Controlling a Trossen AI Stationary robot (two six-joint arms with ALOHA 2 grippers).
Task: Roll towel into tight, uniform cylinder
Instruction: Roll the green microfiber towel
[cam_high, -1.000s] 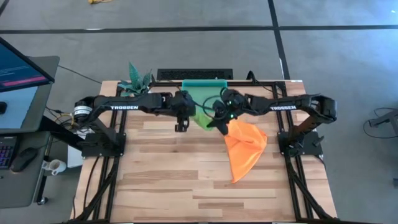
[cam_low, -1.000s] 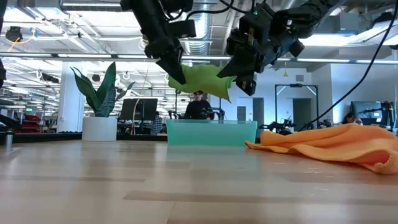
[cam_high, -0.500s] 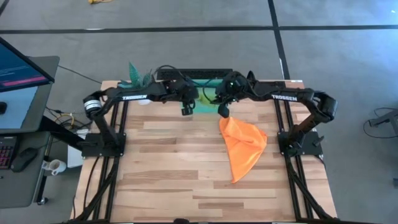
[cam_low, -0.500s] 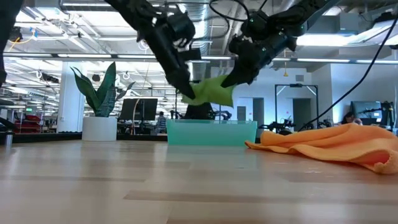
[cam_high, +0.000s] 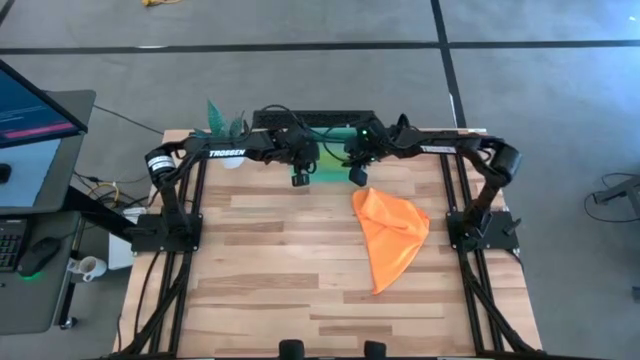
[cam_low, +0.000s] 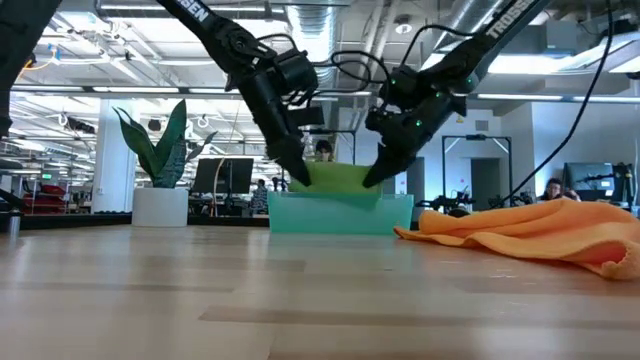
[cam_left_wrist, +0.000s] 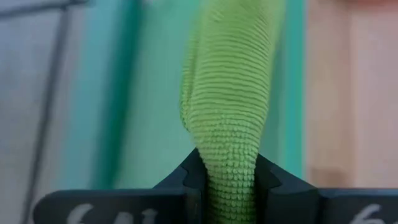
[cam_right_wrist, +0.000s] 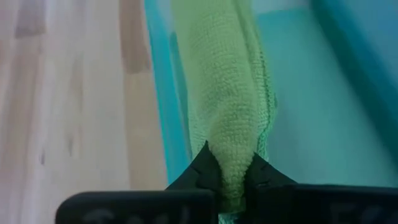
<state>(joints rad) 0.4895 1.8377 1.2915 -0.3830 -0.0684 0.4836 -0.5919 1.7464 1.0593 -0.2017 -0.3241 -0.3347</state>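
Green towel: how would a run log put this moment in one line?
green towel: over teal bin | left gripper: shut on it | right gripper: shut on it | orange towel: on table

Left claw (cam_low: 297, 180) and right claw (cam_low: 373, 180) both pinched closed, arms angled down, converging at table's far edge

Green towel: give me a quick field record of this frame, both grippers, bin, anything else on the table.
green towel: held between both grippers, sagging into the bin
teal bin: at the table's far edge, open top
left gripper: shut on one end of the green towel, over the bin
right gripper: shut on the other end, over the bin
orange towel: lying crumpled on the table, right of centre, untouched
potted plant: at the far left corner of the table
roll state: cannot tell if rolled; it hangs as a bunched strip
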